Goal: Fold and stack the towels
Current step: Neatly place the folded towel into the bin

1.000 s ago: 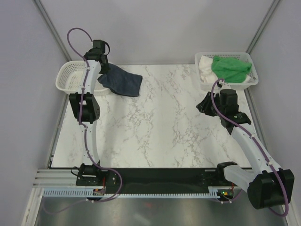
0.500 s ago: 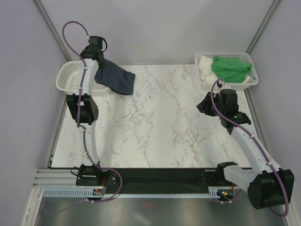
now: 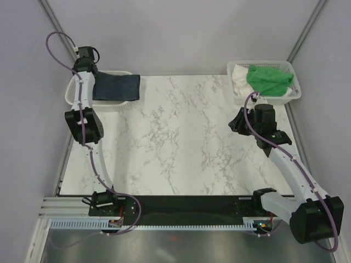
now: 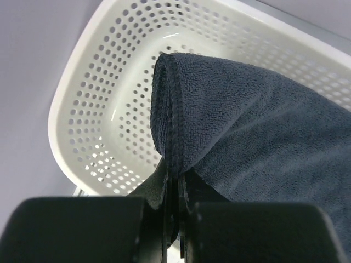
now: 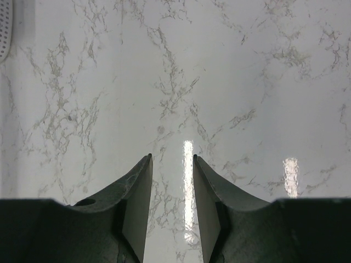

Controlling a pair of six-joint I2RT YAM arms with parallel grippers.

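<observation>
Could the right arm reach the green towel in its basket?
Probably yes: the green towel lies on top in the basket, uncovered, and the right arm's fingers are open and empty nearby.

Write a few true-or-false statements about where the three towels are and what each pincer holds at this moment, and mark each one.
1. The left pincer is shut on the navy towel. True.
2. The green towel and the white towel share the right basket. True.
3. The navy towel lies in the right basket too. False: it is held over the left basket.
4. The right pincer grips the white towel. False: its jaws stand apart and empty above the marble table.
</observation>
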